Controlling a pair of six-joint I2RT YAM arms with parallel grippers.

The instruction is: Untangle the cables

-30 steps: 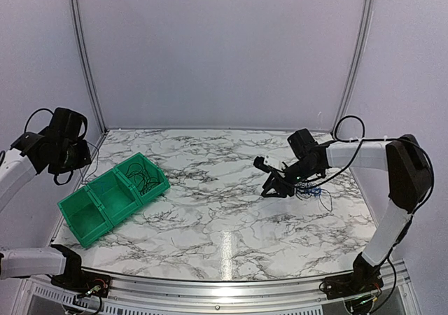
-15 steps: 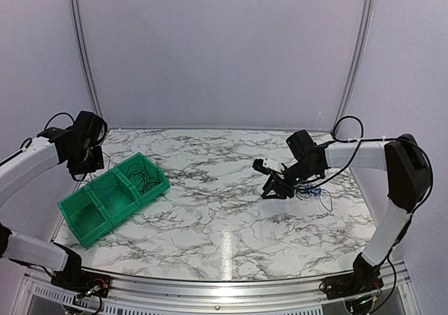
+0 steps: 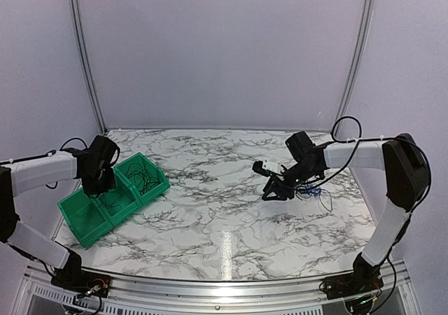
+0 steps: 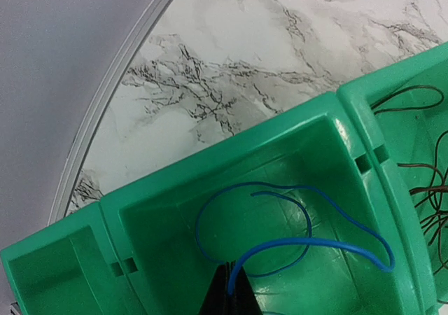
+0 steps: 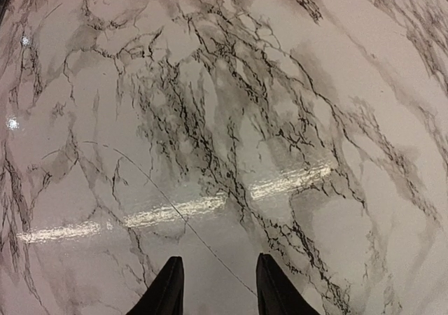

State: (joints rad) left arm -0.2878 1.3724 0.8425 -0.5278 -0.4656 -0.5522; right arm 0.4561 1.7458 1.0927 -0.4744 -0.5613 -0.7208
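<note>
A sloppy drop could re-tangle things

My left gripper pinches the blue cable over the middle pocket of the green bin. Its springy loop reaches toward the divider and could flop onto the dark cables next door. My right gripper, fingers spread, sits just beside the tangle on the marble table and might snag several strands
</note>
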